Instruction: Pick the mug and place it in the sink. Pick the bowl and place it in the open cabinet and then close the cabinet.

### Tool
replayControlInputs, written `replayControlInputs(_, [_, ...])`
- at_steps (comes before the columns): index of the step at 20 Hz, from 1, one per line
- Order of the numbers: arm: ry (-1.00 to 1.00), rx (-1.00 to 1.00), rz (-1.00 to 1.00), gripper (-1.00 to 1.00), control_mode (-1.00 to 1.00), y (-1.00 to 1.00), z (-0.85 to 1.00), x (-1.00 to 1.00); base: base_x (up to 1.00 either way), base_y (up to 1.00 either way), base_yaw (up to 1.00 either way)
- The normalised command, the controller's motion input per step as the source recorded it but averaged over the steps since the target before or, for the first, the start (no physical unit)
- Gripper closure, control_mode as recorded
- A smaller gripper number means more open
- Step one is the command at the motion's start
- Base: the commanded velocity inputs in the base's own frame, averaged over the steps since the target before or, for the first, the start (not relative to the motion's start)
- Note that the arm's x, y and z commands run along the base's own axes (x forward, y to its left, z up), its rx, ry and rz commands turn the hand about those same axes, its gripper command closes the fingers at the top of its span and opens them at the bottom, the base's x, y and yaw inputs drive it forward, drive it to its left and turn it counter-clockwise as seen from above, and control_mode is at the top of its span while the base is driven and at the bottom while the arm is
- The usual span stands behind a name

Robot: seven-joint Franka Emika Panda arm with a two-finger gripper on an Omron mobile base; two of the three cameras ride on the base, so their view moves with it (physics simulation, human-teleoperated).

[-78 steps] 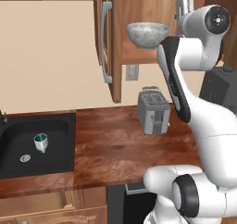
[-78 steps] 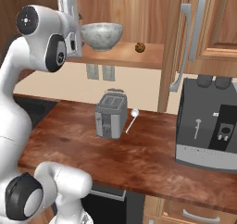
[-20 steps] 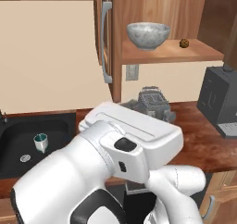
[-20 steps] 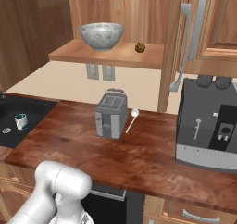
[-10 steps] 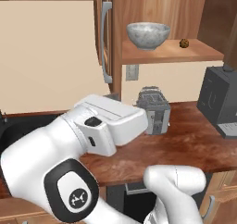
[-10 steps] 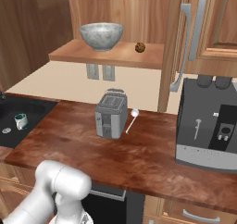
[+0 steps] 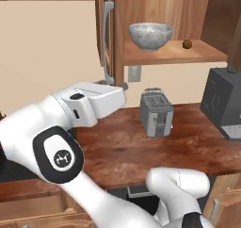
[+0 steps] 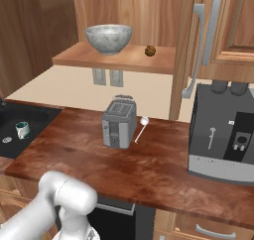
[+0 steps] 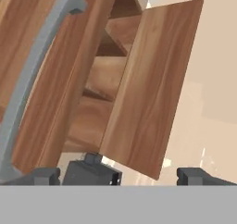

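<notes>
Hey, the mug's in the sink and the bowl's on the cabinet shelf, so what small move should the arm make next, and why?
Probably press the open claw against the cabinet door to swing it shut. The bowl already sits on the shelf, the mug stands in the sink, and the door hangs open just ahead.

Bowl (image 7: 150,35) sits upright on cabinet (image 7: 169,52) shelf, left part. Small brown ball (image 7: 187,44) on same shelf, to the right, apart from bowl. Cabinet door (image 7: 106,29) edge-on at left, grey bar handle (image 7: 108,43) facing the room. Arm (image 7: 89,104) reaches across the left foreground, its end just below the handle's lower end; gripper itself hard to make out. Toaster (image 7: 156,112) on wooden counter (image 7: 188,147) under the shelf. Coffee machine (image 7: 225,102) at right edge. Outlet (image 7: 134,73) on wall behind toaster.
</notes>
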Motion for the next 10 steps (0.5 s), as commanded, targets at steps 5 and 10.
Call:
replayControlInputs(5, [0.0, 0.0, 0.0, -1.0, -1.0, -0.02, 0.0, 0.73, 0.0, 0.0, 0.0])
replayControlInputs(10, [0.0, 0.0, 0.0, -1.0, -1.0, -0.08, 0.0, 0.68, 0.0, 0.0, 0.0])
